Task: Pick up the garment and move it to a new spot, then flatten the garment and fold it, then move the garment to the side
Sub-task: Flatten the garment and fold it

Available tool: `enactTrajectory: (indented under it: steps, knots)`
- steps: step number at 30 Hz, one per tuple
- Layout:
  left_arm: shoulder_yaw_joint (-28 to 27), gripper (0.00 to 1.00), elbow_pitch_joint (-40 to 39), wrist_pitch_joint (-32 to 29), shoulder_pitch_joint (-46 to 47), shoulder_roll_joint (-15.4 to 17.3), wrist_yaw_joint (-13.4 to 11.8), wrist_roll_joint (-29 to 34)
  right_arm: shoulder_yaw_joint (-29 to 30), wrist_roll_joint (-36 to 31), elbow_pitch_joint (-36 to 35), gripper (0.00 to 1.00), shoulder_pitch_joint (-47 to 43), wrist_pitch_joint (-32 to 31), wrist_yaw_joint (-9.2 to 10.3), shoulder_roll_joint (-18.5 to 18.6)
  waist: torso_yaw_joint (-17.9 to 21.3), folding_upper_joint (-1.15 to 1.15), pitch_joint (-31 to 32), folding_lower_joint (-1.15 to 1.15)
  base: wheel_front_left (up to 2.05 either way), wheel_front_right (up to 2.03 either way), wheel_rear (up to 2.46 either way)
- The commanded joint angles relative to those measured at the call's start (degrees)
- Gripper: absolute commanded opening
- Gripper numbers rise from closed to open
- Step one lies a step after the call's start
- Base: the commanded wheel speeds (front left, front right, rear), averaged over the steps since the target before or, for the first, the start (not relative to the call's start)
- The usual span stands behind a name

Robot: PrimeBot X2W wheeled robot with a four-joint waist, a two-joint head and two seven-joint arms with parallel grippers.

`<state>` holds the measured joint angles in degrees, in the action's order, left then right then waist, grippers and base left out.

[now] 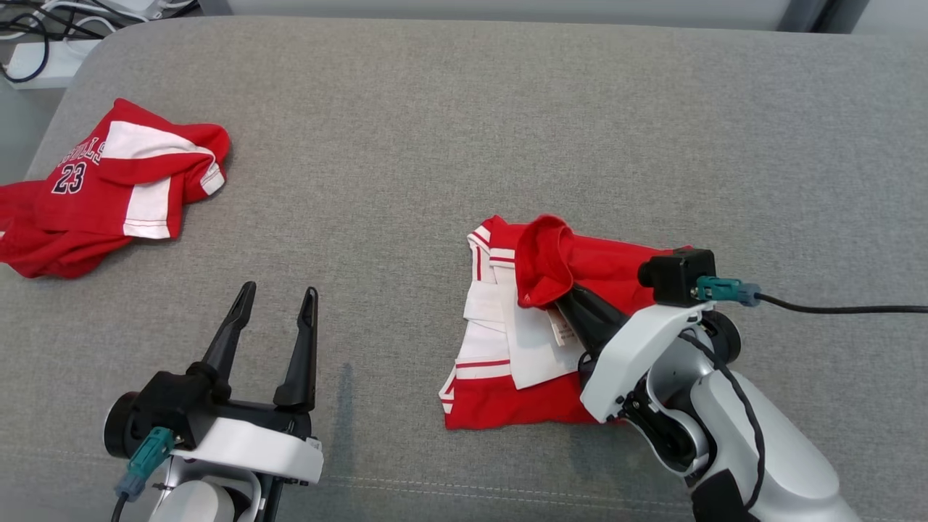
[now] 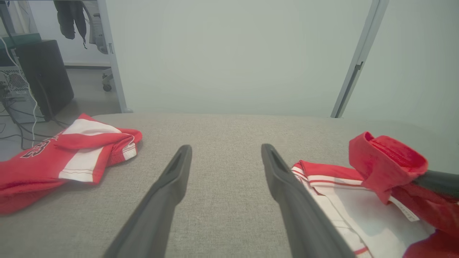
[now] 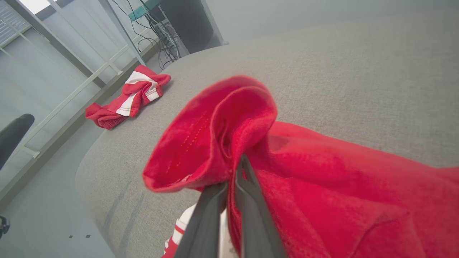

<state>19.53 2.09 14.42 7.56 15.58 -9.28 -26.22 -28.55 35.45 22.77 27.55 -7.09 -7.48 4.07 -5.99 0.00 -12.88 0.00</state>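
The garment (image 1: pixel 522 341) is red with white panels and red stripes, lying part-folded on the grey cushion right of centre. My right gripper (image 1: pixel 562 293) is shut on a red fold of it (image 3: pixel 215 143), which stands lifted above the rest of the cloth. In the right wrist view the two dark fingers (image 3: pixel 247 200) pinch the red edge together. My left gripper (image 1: pixel 279 301) is open at the lower left, over bare cushion, well left of the garment (image 2: pixel 358 200). Nothing lies between its fingers (image 2: pixel 172 179).
A second red and white garment (image 1: pixel 109 188) with the number 23 lies crumpled at the far left of the grey cushion (image 1: pixel 464 109). Cables and a power strip (image 1: pixel 43 51) sit off the back left corner.
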Motion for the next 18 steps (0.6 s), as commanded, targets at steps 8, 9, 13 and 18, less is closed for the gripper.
enactTrajectory:
  steps: [8,9,13,18]
  knots:
    - [-1.82,1.00,0.02,0.58,3.43,0.97,0.81,0.75,-6.46,4.80,3.27,1.00,3.94,2.46,-0.01,-1.17,-0.49,0.00,-0.29,0.00,0.00,0.00,0.00]
    - [-1.80,1.00,0.14,0.58,3.52,0.94,0.87,0.77,-7.22,5.15,3.48,1.00,4.13,2.81,-0.01,-1.17,-0.46,0.00,-0.21,0.00,0.00,0.00,0.00]
    - [-1.83,1.00,0.74,0.58,3.14,0.81,1.26,0.80,-12.97,8.03,-1.74,1.00,3.80,5.20,-0.01,-1.18,0.05,0.00,0.86,0.00,0.00,0.00,0.00]
    - [-2.43,1.00,0.87,0.58,2.53,1.29,1.16,0.82,-10.39,6.98,-10.62,1.00,2.14,9.46,-0.01,0.52,1.26,0.00,2.17,0.00,0.00,0.00,0.00]
